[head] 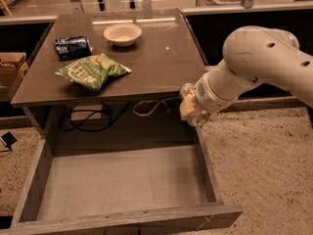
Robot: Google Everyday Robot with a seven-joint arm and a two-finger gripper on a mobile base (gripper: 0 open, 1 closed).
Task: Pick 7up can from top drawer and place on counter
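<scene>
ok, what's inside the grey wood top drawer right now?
The wide grey wood-grain top drawer shows bare grey floor, with a black cable and a pale cord lying at its back. The gripper, at the drawer's back right corner by the dark glossy counter edge, covers that spot.

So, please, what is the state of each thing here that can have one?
top drawer: pulled open, no can showing on its floor.
blue can: lying on its side on the counter.
bowl: upright on the counter.
green bag: lying flat.
gripper: at the drawer's right rear corner, below the counter edge.
</scene>
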